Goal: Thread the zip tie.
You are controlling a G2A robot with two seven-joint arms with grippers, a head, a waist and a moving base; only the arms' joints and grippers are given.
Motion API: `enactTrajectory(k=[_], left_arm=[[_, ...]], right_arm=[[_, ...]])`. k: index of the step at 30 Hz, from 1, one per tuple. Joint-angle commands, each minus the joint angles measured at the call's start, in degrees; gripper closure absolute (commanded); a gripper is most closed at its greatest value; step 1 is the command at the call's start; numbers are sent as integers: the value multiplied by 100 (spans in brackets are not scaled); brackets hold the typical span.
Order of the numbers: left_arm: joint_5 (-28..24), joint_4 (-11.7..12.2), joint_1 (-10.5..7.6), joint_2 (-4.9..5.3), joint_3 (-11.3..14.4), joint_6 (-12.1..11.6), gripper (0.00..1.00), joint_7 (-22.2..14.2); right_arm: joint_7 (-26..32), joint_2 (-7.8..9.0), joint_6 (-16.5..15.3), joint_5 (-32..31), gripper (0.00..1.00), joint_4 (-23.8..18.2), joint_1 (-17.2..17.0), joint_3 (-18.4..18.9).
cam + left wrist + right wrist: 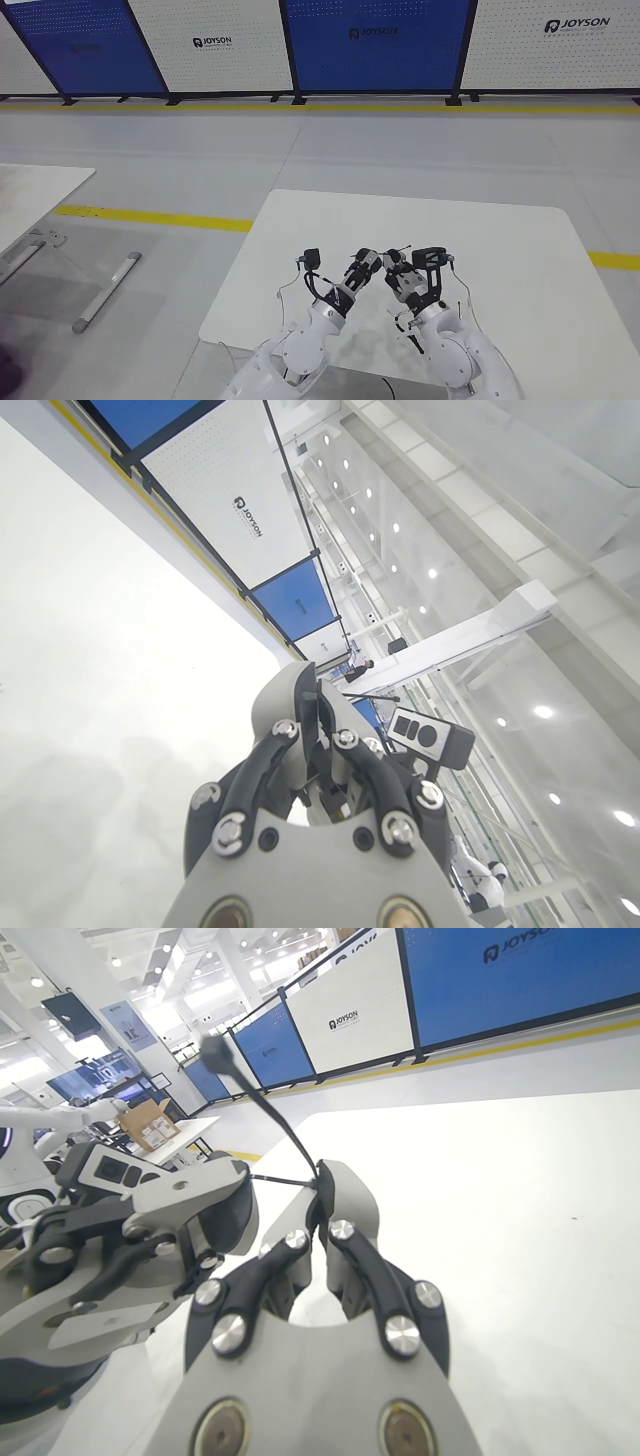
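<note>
Threading looks unstarted: the right hand [319, 1178] is clamped on the black zip tie [272, 1110] partway along its strap, the left hand [312, 685] pinched shut on its thin tail just beside. Beyond them the boxy head curves up free above the table [500, 1168], tail not yet fed through it.

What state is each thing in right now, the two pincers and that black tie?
left pincer: shut on the thin end of the zip tie.
right pincer: shut on the zip tie, partway along its strap.
zip tie: held in the air above the table between both pincers, bent at the right pincer, head sticking up free, not yet threaded.
</note>
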Motion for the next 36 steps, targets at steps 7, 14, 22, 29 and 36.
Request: enactTrajectory(k=[7,14,22,29,36], left_arm=[[5,-77,38,-2,3,-124,100,-50],[-22,-154,80,0,-15,-220,100,-91],[-4,-376,216,23,-68,-340,100,-182],[57,-596,349,46,-123,-432,100,-227],[135,-805,462,66,-153,-507,100,-260]], right_arm=[[32,8,23,-80,100,47,31,-44],[30,11,54,-113,100,101,61,-73],[48,11,99,-162,100,160,104,-115],[63,11,142,-216,100,197,142,-153],[71,9,176,-244,100,245,174,-186]])
